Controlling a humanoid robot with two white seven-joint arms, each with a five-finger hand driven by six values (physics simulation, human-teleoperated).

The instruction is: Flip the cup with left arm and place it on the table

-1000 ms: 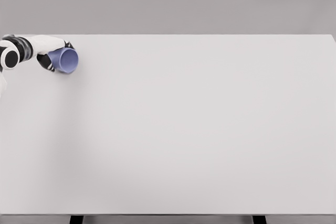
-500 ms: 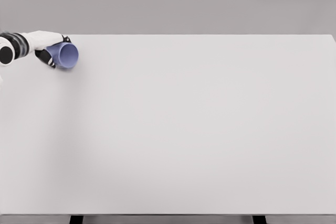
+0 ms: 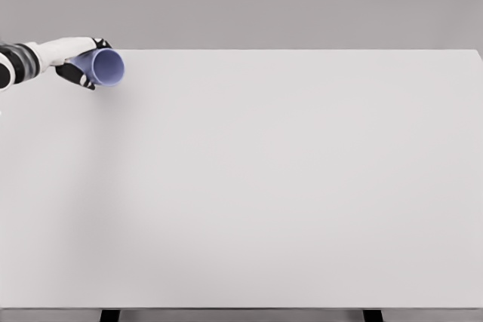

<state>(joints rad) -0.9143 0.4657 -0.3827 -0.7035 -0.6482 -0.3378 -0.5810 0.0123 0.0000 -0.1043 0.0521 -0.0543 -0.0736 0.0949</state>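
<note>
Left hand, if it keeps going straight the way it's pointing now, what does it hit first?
The left hand points rightward holding the blue cup on its side. Only bare table lies that way, so the path looks free, though height above the tabletop is unclear.

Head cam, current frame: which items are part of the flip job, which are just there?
Part of the job:
- blue cup, held on its side, opening facing right toward the camera
- left hand, fingers wrapped around the cup
- table, where the cup is to be placed

Just there:
- nothing else; right arm out of view

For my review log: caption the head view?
Left hand holds blue cup sideways at white table far-left corner.
</note>
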